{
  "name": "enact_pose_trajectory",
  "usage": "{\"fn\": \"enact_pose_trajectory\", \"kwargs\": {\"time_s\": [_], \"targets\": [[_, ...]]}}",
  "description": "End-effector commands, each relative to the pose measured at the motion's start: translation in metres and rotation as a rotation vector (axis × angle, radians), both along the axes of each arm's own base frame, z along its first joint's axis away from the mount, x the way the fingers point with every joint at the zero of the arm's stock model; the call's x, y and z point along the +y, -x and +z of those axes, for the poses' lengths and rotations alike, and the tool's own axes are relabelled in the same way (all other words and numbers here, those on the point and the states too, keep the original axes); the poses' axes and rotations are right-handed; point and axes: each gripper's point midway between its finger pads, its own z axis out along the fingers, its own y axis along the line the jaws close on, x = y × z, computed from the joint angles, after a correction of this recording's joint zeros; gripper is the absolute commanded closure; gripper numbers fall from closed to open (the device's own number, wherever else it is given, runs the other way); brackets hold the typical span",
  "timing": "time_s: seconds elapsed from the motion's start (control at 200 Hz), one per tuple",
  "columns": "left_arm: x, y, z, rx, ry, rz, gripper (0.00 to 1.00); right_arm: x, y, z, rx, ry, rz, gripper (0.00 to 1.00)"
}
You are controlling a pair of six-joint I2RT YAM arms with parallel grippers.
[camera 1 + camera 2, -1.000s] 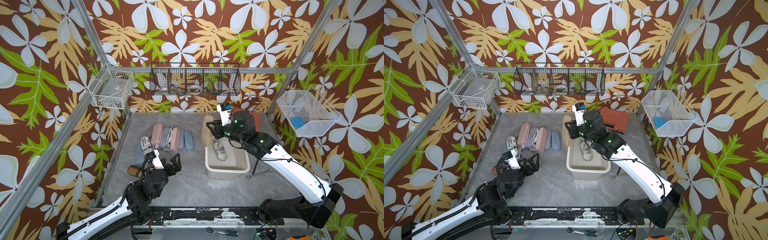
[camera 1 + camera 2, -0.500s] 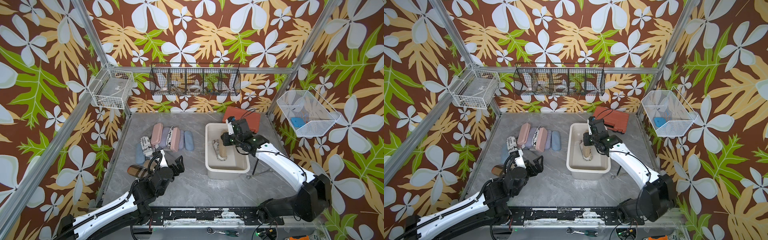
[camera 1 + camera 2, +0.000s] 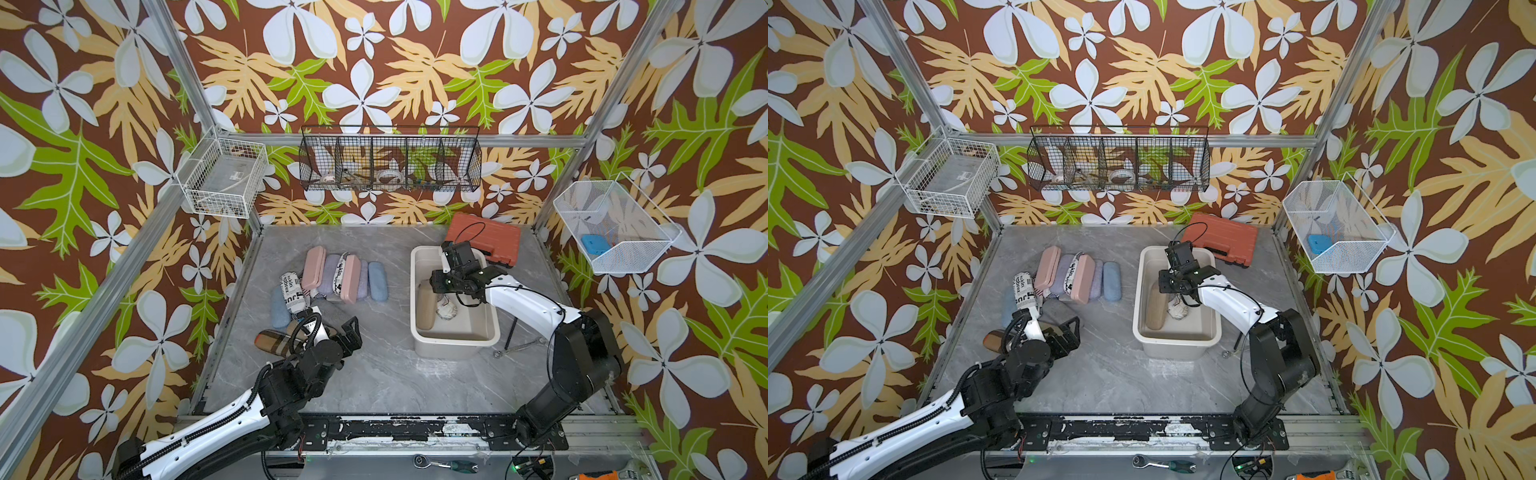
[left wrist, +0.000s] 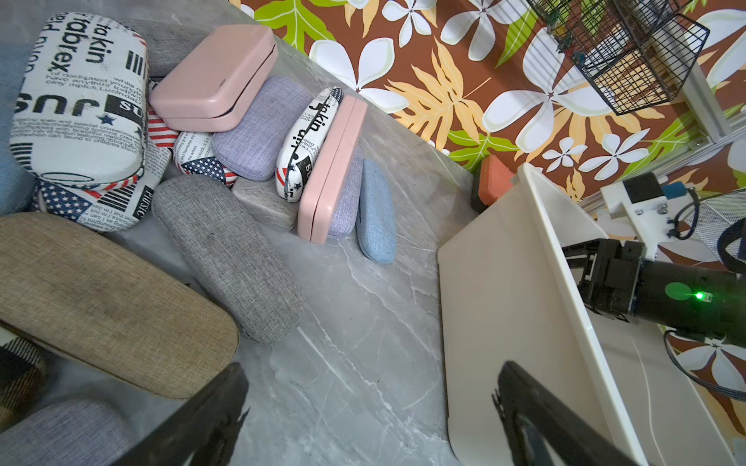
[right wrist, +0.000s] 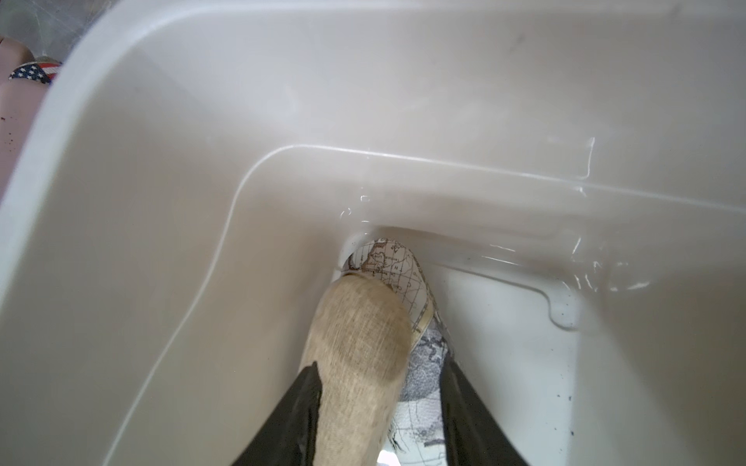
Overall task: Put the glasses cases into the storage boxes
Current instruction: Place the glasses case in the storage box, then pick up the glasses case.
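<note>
Right gripper (image 5: pixel 379 365): jaws parted inside the cream tub (image 3: pixel 455 348), straddling the tan case (image 5: pixel 355 355) without clamping it; the arm hides part of this zone in both top views. Map-print case (image 5: pixel 387 262) beneath, partly covered. Left gripper (image 4: pixel 371 369): jaws wide, empty, above the table (image 3: pixel 395 374). Other glasses cases (image 3: pixel 332 274) piled there, lower ones partly buried

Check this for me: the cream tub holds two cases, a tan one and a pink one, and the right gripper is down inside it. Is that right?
Not quite: the second one in the cream tub is a map-print case, not a pink one; the right wrist view shows it beside the tan case. The right gripper is indeed down inside.
</note>
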Motion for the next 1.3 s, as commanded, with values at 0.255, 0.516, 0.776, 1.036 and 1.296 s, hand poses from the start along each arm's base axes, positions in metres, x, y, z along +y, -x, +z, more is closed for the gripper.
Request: {"fn": "enact_pose_trajectory", "kwargs": {"time_s": [0.255,0.516,0.776,1.036,1.296], "targets": [[0.006,-0.004,0.001,-0.017,-0.062,0.031,0.0,-0.003,0.007,0.056,-0.111,-0.041,0.017,0.47],[0.012,-0.015,0.007,-0.011,-0.114,0.044,0.01,-0.015,0.049,0.091,-0.202,-0.137,0.032,0.43],[0.006,-0.048,-0.014,0.124,-0.162,-0.02,0.07,-0.022,0.08,0.102,-0.228,-0.187,0.056,0.39],[-0.018,-0.101,-0.024,0.254,-0.263,-0.078,0.07,-0.023,0.092,0.104,-0.234,-0.205,0.084,0.34],[-0.014,-0.128,-0.031,0.305,-0.332,-0.06,0.13,-0.026,0.105,0.115,-0.258,-0.236,0.09,0.33]]}}
